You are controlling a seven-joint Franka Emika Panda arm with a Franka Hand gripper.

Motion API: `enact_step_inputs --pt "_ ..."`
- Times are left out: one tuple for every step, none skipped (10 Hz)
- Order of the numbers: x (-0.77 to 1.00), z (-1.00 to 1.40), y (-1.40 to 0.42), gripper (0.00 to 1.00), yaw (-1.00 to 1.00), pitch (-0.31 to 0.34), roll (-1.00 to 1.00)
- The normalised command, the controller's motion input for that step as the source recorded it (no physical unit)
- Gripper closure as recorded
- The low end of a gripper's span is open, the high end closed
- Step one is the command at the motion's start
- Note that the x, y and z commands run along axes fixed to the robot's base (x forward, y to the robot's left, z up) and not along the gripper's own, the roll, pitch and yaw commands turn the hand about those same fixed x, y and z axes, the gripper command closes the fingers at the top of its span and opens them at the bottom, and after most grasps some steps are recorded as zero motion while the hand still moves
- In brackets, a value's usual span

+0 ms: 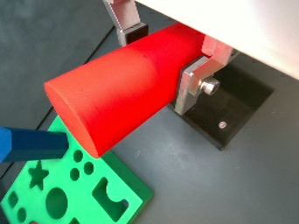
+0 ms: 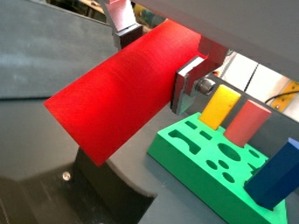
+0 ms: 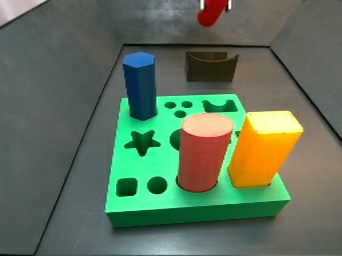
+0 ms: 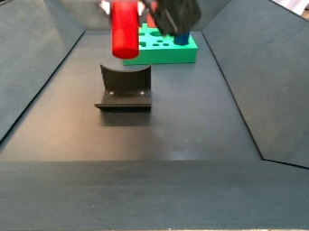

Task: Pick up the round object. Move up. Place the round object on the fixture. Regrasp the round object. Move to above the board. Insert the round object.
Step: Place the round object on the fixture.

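The round object [image 1: 117, 89], a glossy red cylinder, is gripped between the silver fingers [image 1: 190, 80] of my gripper [image 1: 158, 54], which is shut on it. It also shows in the other wrist view [image 2: 122, 87]. In a side view the round object [image 4: 123, 29] hangs upright in the air above the fixture [image 4: 123, 88], with my gripper [image 4: 151, 13] at its upper end. In the other side view only its lower end [image 3: 211, 12] shows at the top edge, above the fixture [image 3: 209, 65]. The green board [image 3: 195, 160] lies nearer that camera, apart from the fixture.
On the board stand a blue hexagonal peg [image 3: 139, 85], a thick salmon-pink cylinder [image 3: 203, 152] and a yellow-orange block [image 3: 265, 148]. Grey sloping walls [image 4: 42, 81] enclose the dark floor on both sides. The board [image 4: 163, 47] sits apart from the fixture.
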Motion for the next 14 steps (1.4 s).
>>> enact_step_inputs --pt "0.15 -1.00 0.14 1.00 -0.13 0.277 -0.98" --pt "0.17 -1.00 0.14 1.00 -0.16 0.264 -0.87" --pt "0.19 -1.00 0.14 1.00 -0.20 0.207 -0.66" --pt "0.20 -1.00 0.14 1.00 -0.23 0.164 -0.49" --pt "0.21 -1.00 0.14 1.00 -0.24 0.108 -0.28" --pt "0.21 -1.00 0.14 1.00 -0.24 0.079 -0.22" --pt "0.18 -0.87 0.12 1.00 -0.21 0.021 -0.17" --pt "0.14 -0.59 0.10 1.00 -0.19 -0.020 -0.17" --pt "0.12 -0.43 0.09 1.00 -0.16 -0.033 -0.16" --pt "0.10 -0.35 0.10 1.00 -0.13 -0.050 -0.13" --pt "0.08 -0.34 0.11 1.00 -0.10 -0.058 -0.12" --pt "0.08 -0.34 0.10 1.00 -0.08 -0.055 -0.12" --pt "0.08 -0.34 0.10 1.00 -0.06 -0.053 -0.12" --pt "0.00 -0.17 -0.50 1.00 0.00 0.000 0.00"
